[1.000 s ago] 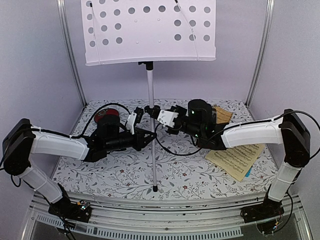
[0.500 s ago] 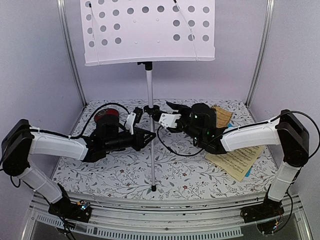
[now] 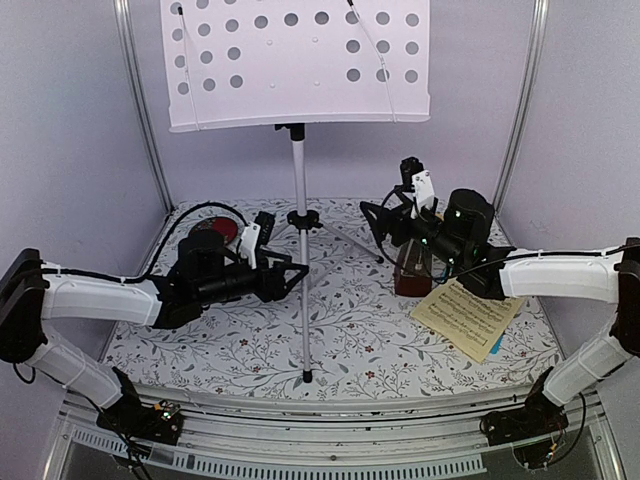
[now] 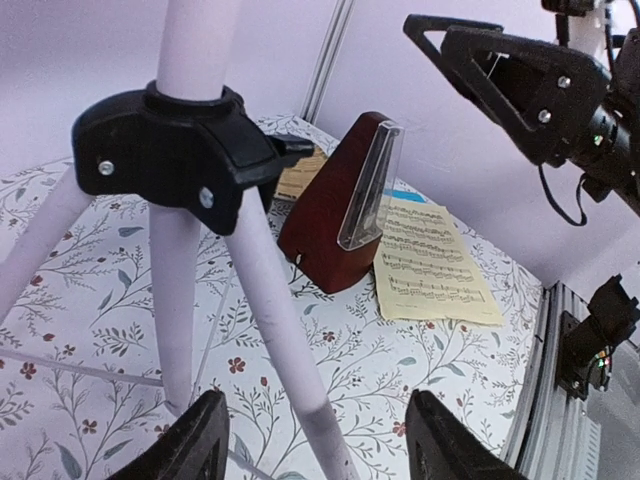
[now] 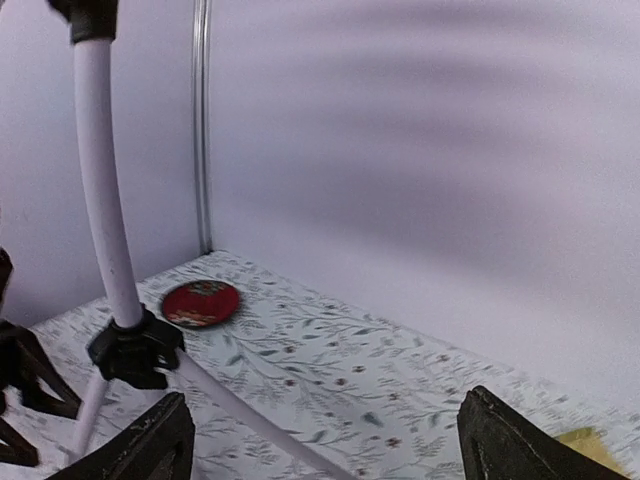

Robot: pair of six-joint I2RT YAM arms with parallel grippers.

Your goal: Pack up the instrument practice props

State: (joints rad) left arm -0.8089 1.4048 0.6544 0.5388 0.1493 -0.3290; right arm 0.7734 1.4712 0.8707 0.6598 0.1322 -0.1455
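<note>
The music stand's white perforated desk (image 3: pixel 300 60) sits high on a silver pole (image 3: pixel 300 180), with a black hub (image 3: pixel 302 218) where the tripod legs spread. My left gripper (image 3: pixel 290 272) is open low beside the pole. In the left wrist view one tripod leg (image 4: pixel 275 330) runs between its fingers (image 4: pixel 195 445) without touching them. The dark brown metronome (image 3: pixel 410 270) stands on the right, with a cream music sheet (image 3: pixel 470 315) in front of it. My right gripper (image 3: pixel 375 225) hangs open and empty above the metronome, its fingers (image 5: pixel 160 445) wide apart.
A red round disc (image 3: pixel 225 228) lies at the back left of the flowered mat (image 3: pixel 350 340), behind my left arm. Purple walls with metal corner posts (image 3: pixel 140 110) close in the sides and back. A black cable (image 3: pixel 175 235) loops over the left arm.
Both grippers opened and let go, the right at the stand's hub and the left at the leg below it. My right arm pulled back to the right and rose above the metronome. My left gripper drew slightly back.
</note>
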